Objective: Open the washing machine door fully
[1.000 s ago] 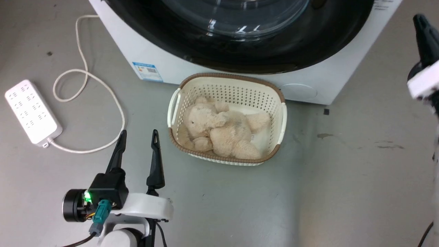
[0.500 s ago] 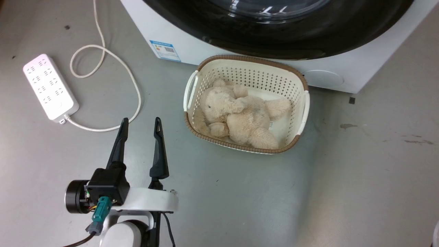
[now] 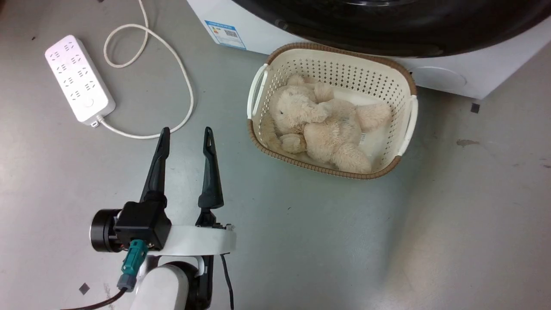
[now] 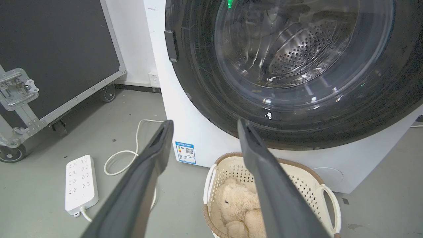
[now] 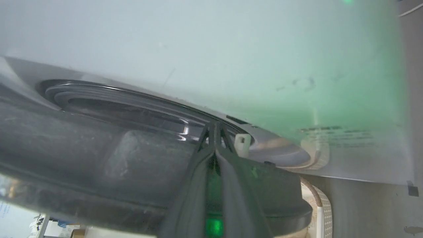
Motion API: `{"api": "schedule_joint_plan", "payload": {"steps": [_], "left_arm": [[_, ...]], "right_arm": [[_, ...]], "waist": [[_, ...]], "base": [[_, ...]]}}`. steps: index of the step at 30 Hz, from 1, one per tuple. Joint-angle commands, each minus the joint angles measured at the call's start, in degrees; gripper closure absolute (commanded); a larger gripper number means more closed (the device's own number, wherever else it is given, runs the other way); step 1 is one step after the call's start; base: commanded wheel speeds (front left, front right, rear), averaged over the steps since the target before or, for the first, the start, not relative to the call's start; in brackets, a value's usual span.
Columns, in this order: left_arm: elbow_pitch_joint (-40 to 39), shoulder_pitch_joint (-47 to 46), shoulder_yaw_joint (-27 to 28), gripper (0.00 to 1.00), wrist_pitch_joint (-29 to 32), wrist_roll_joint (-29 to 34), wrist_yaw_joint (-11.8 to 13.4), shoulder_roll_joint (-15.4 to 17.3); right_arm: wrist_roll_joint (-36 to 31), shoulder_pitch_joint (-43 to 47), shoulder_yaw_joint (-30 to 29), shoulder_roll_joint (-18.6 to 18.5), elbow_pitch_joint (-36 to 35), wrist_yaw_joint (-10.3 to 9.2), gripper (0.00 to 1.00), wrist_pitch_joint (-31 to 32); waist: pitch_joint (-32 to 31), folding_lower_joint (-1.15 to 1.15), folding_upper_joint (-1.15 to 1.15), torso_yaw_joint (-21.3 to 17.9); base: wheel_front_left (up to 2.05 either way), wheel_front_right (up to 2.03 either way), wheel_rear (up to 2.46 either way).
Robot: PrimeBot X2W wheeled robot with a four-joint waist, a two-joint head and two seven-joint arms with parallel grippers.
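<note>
Washing machine (image 4: 201,135): white, standing on the floor.
Washing machine door (image 4: 195,76): black, glass-centred, on the machine's front, above the basket.
Basket (image 3: 335,69): cream, holds 1 beige plush toy (image 3: 327,125).
Left gripper (image 3: 187,130): spread, empty.
Right gripper (image 5: 214,132): fingers pressed together at the door's edge.

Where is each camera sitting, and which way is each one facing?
Head view: high up, facing down at the floor, basket and power strip; the left claw shows, open.
Left wrist view: low, facing forward at the washing machine door; its two fingers frame it.
Right wrist view: close against the door's rim and the washing machine's white front; the right claw shows, shut.
Shared: head and left wrist views both hold basket and power strip.
</note>
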Motion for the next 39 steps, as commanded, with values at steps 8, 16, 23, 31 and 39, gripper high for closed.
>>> {"api": "schedule_joint_plan", "payload": {"steps": [8,16,23,31,39], "left_arm": [[0.4,-1.3,-0.8,0.0,-1.5,-0.1,0.9,0.1],[1.9,0.2,-1.1,0.0,-2.5,0.5,0.0,0.1],[4.3,4.6,-0.9,0.0,-2.6,1.7,-2.2,0.1],[8.7,7.2,-1.8,0.0,-2.6,1.9,-4.0,0.1],[10.8,8.7,-2.9,0.0,-2.6,1.0,-6.5,0.1]], "right_arm": [[6.0,2.0,-2.6,1.4,-0.6,0.06,1.0,6.7],[12.8,11.9,-5.7,6.8,-5.8,0.07,1.0,15.2],[17.7,28.6,-2.7,10.9,-14.9,0.07,1.0,21.1],[30.1,42.2,10.7,11.0,-19.4,0.07,1.0,19.1],[39.7,52.6,31.0,11.0,-24.3,0.07,1.0,8.8]], "waist": [[-2.3,0.0,0.0,0.4],[-7.7,0.0,0.0,0.1],[-14.4,0.0,0.0,-0.3],[-18.9,0.0,0.0,1.0],[-20.9,0.0,0.0,3.8]], "base": [[0.0,0.0,0.0],[0.0,0.0,0.0],[0.0,0.0,0.0],[0.0,0.0,0.0],[0.0,0.0,0.0]]}}
